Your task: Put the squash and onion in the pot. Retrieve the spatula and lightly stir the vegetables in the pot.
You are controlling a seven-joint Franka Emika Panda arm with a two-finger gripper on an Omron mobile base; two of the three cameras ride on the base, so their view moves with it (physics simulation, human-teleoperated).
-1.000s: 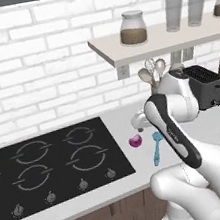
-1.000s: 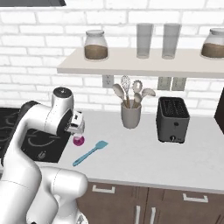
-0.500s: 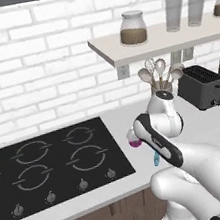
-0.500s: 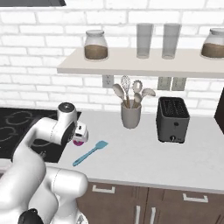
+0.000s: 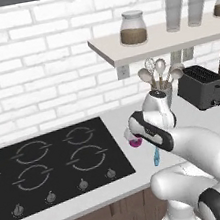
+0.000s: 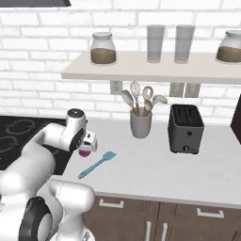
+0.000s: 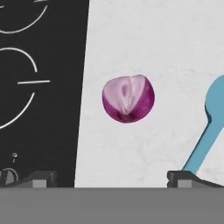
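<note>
Gripper (image 7: 109, 177): spread wide, empty, above onion.
Onion (image 7: 128, 99): on counter (image 7: 166, 52), just beside hob (image 7: 39, 109) edge, apart from fingertips.
Spatula (image 7: 210, 127): at 3 o'clock of onion, apart.
Writing: none legible.

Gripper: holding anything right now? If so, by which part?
Nothing held. The gripper is open above the onion, which lies free on the counter beside the spatula.
</note>
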